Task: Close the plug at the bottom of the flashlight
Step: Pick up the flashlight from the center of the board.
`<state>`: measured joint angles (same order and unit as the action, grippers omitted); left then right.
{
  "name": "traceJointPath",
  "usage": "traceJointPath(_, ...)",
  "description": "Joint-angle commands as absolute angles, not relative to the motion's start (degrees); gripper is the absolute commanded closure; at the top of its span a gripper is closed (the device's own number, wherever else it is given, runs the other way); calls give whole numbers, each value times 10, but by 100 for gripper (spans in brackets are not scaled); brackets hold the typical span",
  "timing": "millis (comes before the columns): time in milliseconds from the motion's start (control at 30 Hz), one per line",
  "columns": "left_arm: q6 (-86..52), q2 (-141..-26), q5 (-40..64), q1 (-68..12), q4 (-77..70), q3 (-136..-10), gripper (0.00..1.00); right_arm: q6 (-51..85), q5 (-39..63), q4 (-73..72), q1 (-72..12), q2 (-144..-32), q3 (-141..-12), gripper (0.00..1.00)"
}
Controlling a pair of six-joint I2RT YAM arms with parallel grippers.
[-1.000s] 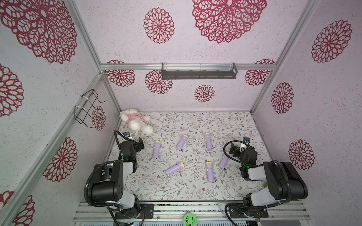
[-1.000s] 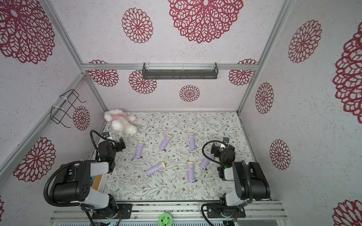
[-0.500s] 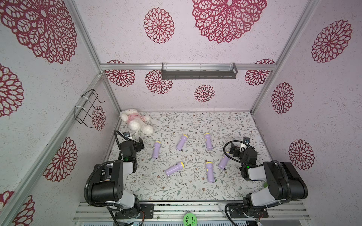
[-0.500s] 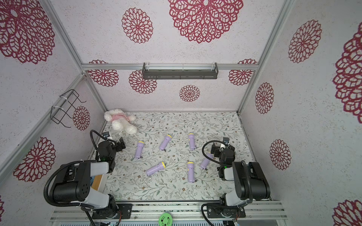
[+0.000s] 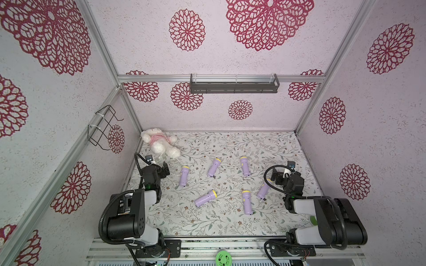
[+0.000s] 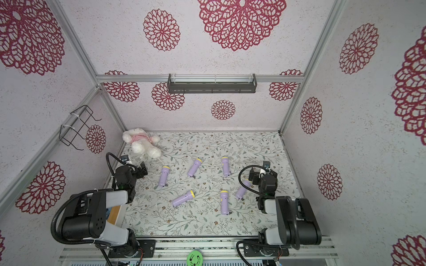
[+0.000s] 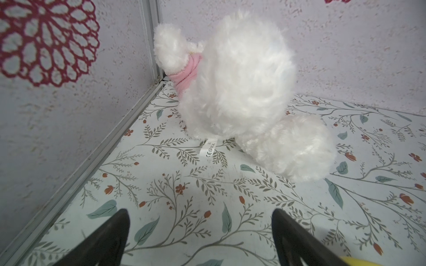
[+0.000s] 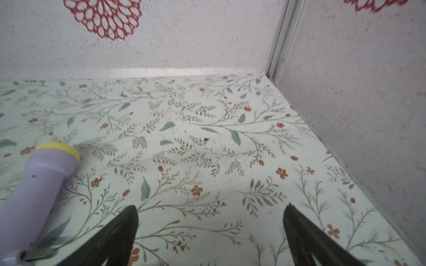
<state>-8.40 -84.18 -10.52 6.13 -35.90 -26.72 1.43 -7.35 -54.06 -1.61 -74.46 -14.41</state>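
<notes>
Floral-print mat (image 5: 230,221) covers the floor of a booth whose pale walls carry red rosettes. In both top views, six lilac flashlights (image 5: 214,167) (image 6: 194,167) with yellow heads lie scattered over the middle of the mat, and neither arm holds one. The rightmost flashlight (image 5: 262,191) (image 6: 241,193) lies just beside the right gripper (image 5: 282,173) (image 6: 260,175), with a black cable crossing in front of its head. The left gripper (image 5: 161,168) (image 6: 140,169) sits by the left wall, pointed toward a white plush (image 5: 160,144) (image 6: 141,142) in the far left corner.

From the left wrist, the left gripper (image 7: 199,214) shows its jaws wide apart over bare mat (image 7: 161,184), with nothing between them. The plush (image 7: 242,92), in a pink top, fills the corner ahead, its tag on the mat.

From the right wrist, the right gripper (image 8: 211,208) also has its jaws spread wide and empty. The rightmost flashlight (image 8: 39,184) lies beside one finger (image 8: 124,228), not touching it. A grey plug (image 8: 38,253) juts loose from its base.
</notes>
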Motion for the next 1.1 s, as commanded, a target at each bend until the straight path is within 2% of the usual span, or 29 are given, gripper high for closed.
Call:
traceJointPath(0, -114, -757, -185, 31, -204, -368, 3, 46, -67, -515, -29, -633, -163, 1)
traceJointPath(67, -161, -738, -180, 24, -106, -442, 3, 105, -64, -534, -40, -602, -163, 1)
traceJointPath(133, -207, -728, -133, 25, -31, -505, 3, 229, -93, -523, -42, -585, -175, 1)
traceJointPath(267, -415, -721, -88, 40, 125, -585, 3, 398, -43, -413, -33, -551, -220, 1)
traceJointPath(333, -414, -716, 4, 54, 97, -578, 3, 453, -51, -375, -33, -544, -230, 1)
traceJointPath(433, -425, -691, 9, 53, 97, -555, 3, 454, -2, -461, -34, -553, -203, 1)
traceJointPath(600, -416, -631, -112, -11, 89, -516, 3, 422, 8, -355, -68, -572, -249, 1)
traceJointPath(767, -393, -620, -298, -125, 197, -538, 3, 386, -23, -177, -98, -580, -317, 1)
traceJointPath(933, -432, -600, -216, -127, 188, -479, 3, 374, -17, -101, -123, -580, -333, 1)
traceJointPath(1067, -451, -616, -153, -128, 225, -481, 3, 354, -12, -35, -150, -596, -361, 1)
